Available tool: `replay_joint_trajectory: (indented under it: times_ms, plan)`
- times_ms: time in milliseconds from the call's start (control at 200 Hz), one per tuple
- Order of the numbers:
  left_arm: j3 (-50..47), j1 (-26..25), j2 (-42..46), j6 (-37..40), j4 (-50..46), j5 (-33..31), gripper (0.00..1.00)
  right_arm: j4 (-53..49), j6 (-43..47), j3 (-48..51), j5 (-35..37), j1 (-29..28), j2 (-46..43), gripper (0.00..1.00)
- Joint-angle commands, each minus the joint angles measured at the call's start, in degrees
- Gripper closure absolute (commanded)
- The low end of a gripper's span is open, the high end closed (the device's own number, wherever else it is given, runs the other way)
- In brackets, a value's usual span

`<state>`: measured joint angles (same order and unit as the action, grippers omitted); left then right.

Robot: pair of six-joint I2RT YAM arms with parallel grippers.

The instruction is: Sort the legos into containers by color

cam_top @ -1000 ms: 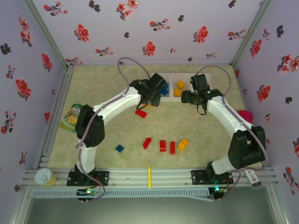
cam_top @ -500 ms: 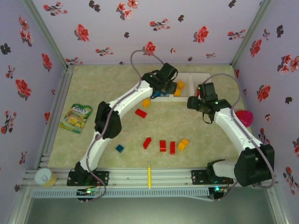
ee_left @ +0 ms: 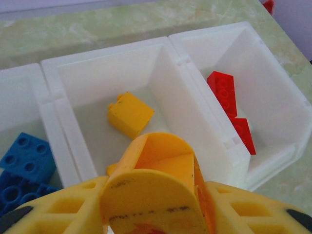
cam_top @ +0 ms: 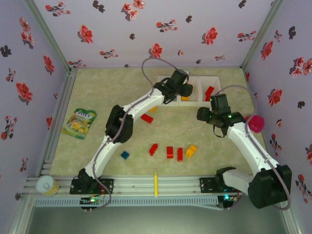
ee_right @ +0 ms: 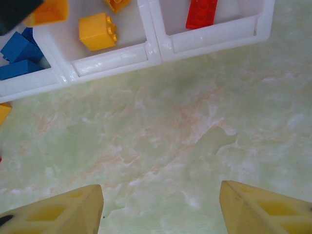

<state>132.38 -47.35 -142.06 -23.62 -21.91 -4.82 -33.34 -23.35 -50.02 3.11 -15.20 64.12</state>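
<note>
Left gripper (ee_left: 155, 207), clamped on a yellow brick (ee_left: 163, 163), has arrived above the yellow bin (ee_left: 105, 68), ready to drop; right gripper (ee_right: 161, 204) gapes empty.

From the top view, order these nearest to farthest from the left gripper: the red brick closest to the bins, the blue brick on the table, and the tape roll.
From the left gripper:
1. red brick, centre-left, farther back.
2. blue brick, left, nearer front.
3. tape roll, near-left corner.

White bins (ee_left: 105, 52) hold blue, yellow and red bricks (ee_left: 130, 114) separately; loose bricks (cam_top: 169, 152) lie scattered outside
</note>
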Motion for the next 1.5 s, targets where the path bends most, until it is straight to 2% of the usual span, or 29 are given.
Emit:
replay_joint_trajectory:
  times_ms: [0, 200, 350, 635, 785, 1010, 1285, 1495]
  plan:
    - [4.6, -0.1, -3.7, 0.7, 4.7, 0.8, 0.73, -1.3, -3.1, 1.8, -1.1, -1.3, -1.9, 0.35]
    - [9.0, -0.1, -7.9, 1.8, 5.6, -0.3, 0.67, -3.0, -5.4, 3.3, 0.0, -4.8, -3.7, 0.35]
    - [9.9, -0.1, -8.7, 2.1, 5.9, -0.6, 0.46, -4.1, -7.3, 5.6, 0.7, -7.0, -5.1, 0.34]
    - [8.6, -0.4, -5.0, 3.9, 6.6, -1.6, 0.3, -5.8, -9.7, 10.0, 0.4, -8.9, -7.6, 0.34]
    - [6.0, -0.5, -0.8, 4.7, 6.8, -2.3, 0.29, -6.3, -11.5, 11.7, -0.2, -9.9, -8.4, 0.31]
    - [-6.5, -1.1, 12.1, 6.8, 8.6, -5.5, 0.26, -6.7, -18.3, 14.6, -1.9, -14.9, -9.7, 0.26]
    - [-23.6, -1.6, 25.7, 5.8, 9.9, -6.0, 0.24, -5.5, -38.0, 17.9, 0.9, -22.4, -11.8, 0.26]
    - [-32.3, -2.1, 31.8, 3.6, 10.6, -5.7, 0.24, -4.4, -45.8, 17.9, 2.6, -24.4, -10.8, 0.26]
